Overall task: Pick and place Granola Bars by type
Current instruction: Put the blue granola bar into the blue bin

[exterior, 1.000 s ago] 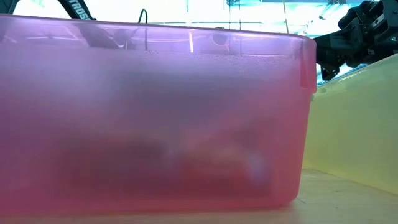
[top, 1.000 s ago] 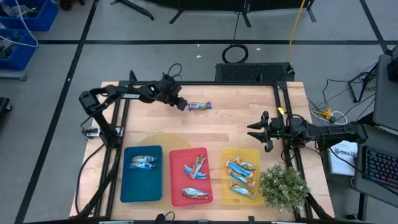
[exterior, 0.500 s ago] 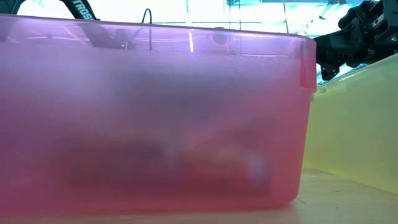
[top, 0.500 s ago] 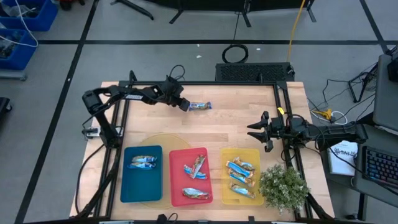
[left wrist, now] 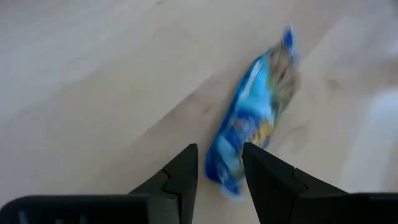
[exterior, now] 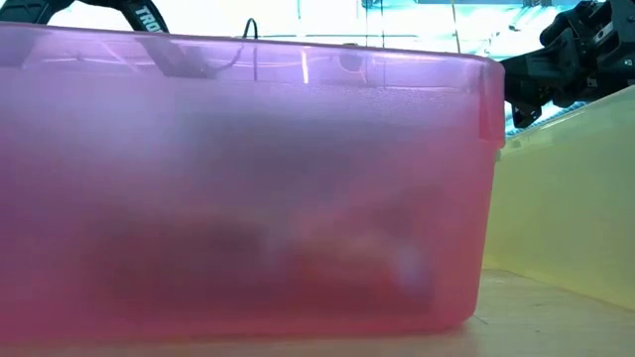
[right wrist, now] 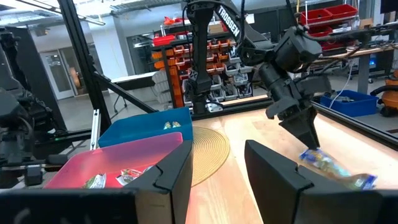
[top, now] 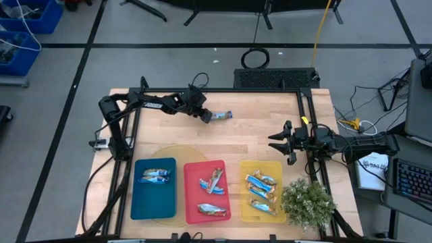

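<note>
One blue granola bar [top: 223,115] lies flat on the wooden table, far from the trays. My left gripper [top: 205,115] slants down at it from the table's left. Its open fingers stand on either side of the bar's left end [left wrist: 224,171]. Further bars lie in the blue tray [top: 154,197], the red tray [top: 194,196] and the yellow tray [top: 251,202] along the near edge. My right gripper [top: 272,141] waits open at the table's right side, level and holding nothing. My left gripper has the bar's left end [left wrist: 219,177] between its two open fingers, which come slanting down from the table's left and lie along the bar. The bar lies flat on the table. Whether a finger touches the wrapper, I cannot tell.
A round woven mat [top: 177,151] lies behind the blue tray. A small potted plant [top: 308,203] stands at the near right corner. The low view is filled by the red tray's wall [exterior: 248,178] and the yellow tray's wall [exterior: 571,198].
My left gripper has gone toward the table's right edge and down to the lone bar, and its fingers now straddle the bar's left end. The gap between them looks the same.
</note>
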